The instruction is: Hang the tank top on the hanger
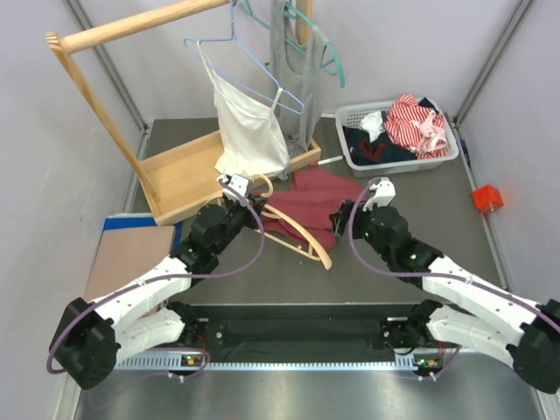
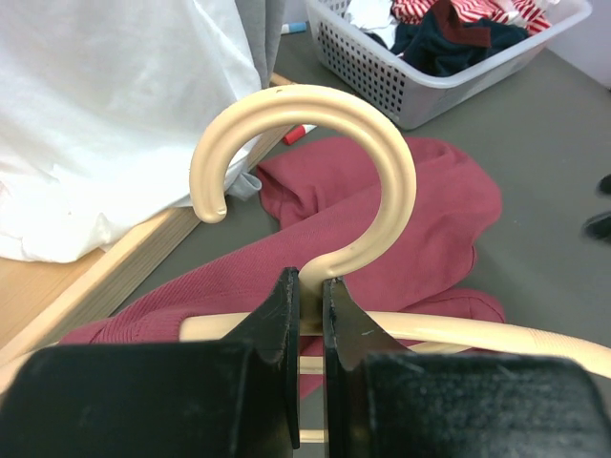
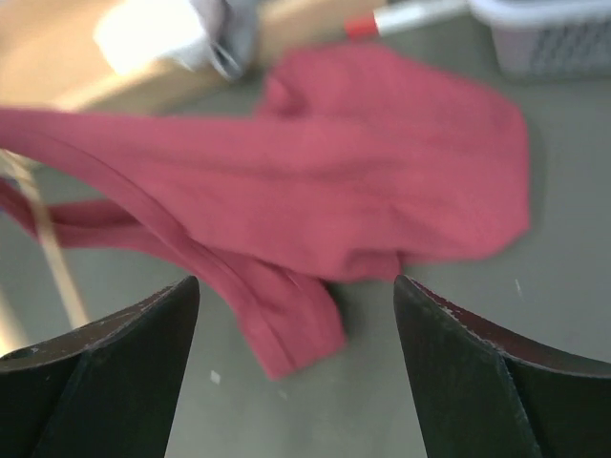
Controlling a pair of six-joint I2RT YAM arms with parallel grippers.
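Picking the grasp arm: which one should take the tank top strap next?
Right. The right gripper is open above the tank top, a strap end in line between its fingers. The left gripper is busy, shut on the hanger at the hook's base.

A wooden rack (image 1: 175,179) stands far left. From its rail hang a white camisole (image 1: 249,131) on a blue wire hanger (image 1: 229,48) and a grey tank top (image 1: 296,87) on a teal hanger (image 1: 331,54). Far right on the tabletop (image 1: 420,210) sits a white basket (image 1: 402,164) of clothes, with a red cube (image 1: 487,199) nearer.
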